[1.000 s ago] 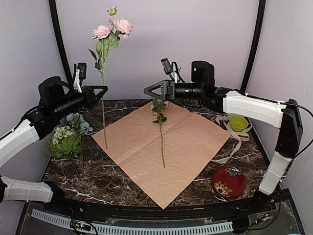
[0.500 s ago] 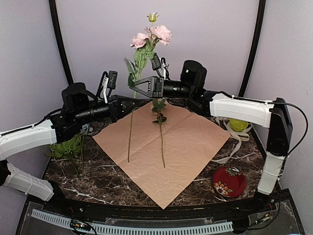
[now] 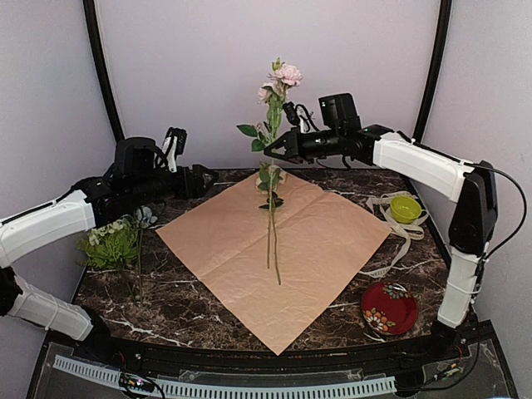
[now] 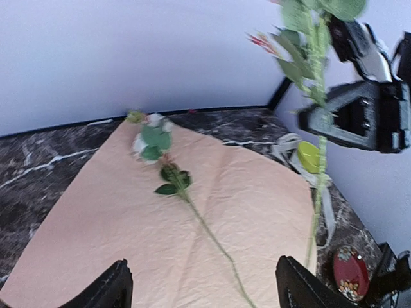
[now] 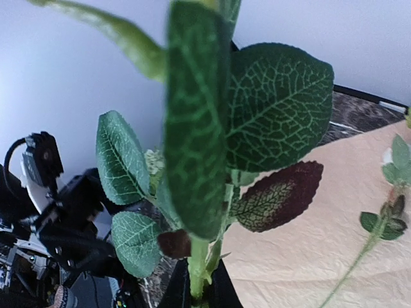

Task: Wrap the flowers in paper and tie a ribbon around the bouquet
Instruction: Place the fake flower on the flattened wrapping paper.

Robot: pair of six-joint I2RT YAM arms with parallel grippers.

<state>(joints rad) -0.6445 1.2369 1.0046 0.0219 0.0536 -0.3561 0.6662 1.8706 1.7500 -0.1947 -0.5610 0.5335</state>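
A peach-toned sheet of paper point(image 3: 316, 241) lies flat on the dark marble table. One small flower point(image 3: 270, 198) lies on it, stem toward me. My right gripper point(image 3: 272, 153) is shut on the stem of a tall pink flower point(image 3: 283, 79), which hangs upright over the paper. In the right wrist view the jaws point(image 5: 199, 290) pinch the green stem below big leaves point(image 5: 276, 102). My left gripper point(image 3: 206, 177) stands open and empty, left of the held stem; its fingertips point(image 4: 119, 287) frame the paper point(image 4: 115, 224). A ribbon point(image 3: 401, 237) lies at the right. No bouquet shows.
A bunch of pale-blue and green flowers point(image 3: 115, 239) lies at the table's left edge. A lime-green bowl point(image 3: 405, 208) sits on the ribbon at the right. A red patterned dish point(image 3: 389, 308) stands at the front right. A curved black frame borders the table.
The left gripper carried the pink flower to the middle, opened and drew back left. The right gripper shut on the stem and now holds it over the paper.
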